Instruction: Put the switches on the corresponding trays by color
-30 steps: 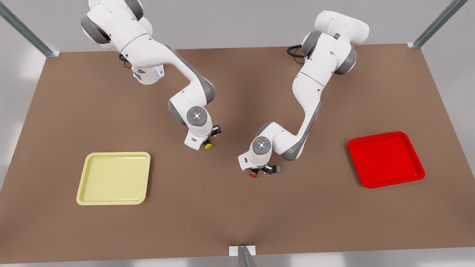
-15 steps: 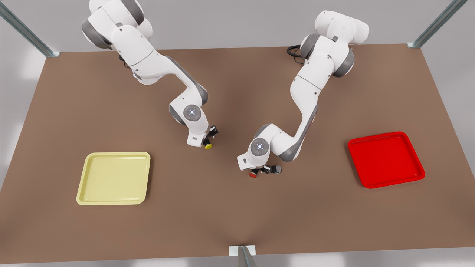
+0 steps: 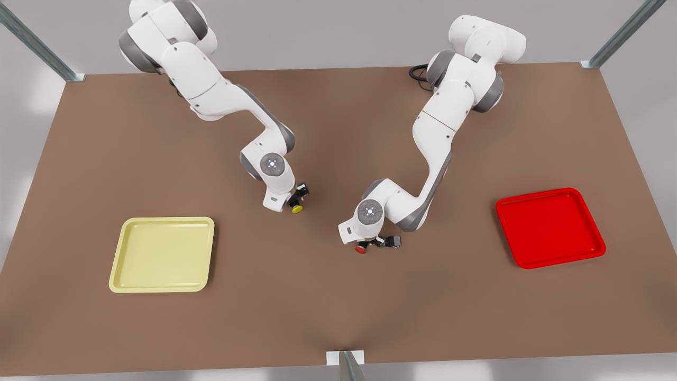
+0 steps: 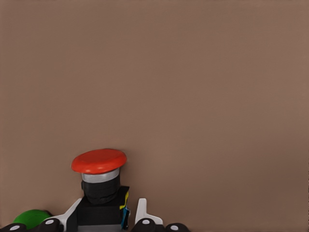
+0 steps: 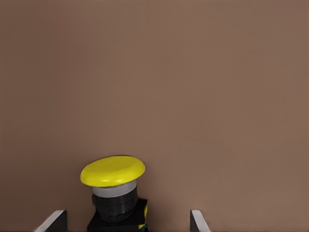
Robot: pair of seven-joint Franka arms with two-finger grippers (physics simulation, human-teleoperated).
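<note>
The brown flat counter (image 3: pixel 338 296) carries all things. Nearest the camera lie the pale yellow square plastic tray (image 3: pixel 162 254) and the bright red square plastic tray (image 3: pixel 550 227), well apart from each other. Between them stands the red-capped switch (image 3: pixel 360 250), a dark boxy body with a grey collar and a round red cap (image 4: pixel 99 161). The left pincer (image 3: pixel 376 244) is around its body, fingers (image 4: pixel 141 210) close at both sides; whether they press it, I cannot tell. A green-capped switch (image 4: pixel 31 218) is just beside it. Farther from the trays stands the yellow-capped switch (image 3: pixel 297 208), the same dark body with a round yellow cap (image 5: pixel 112 170). The right pincer (image 3: pixel 296 199) is over it, fingers (image 5: pixel 53 220) apart, not touching.
</note>
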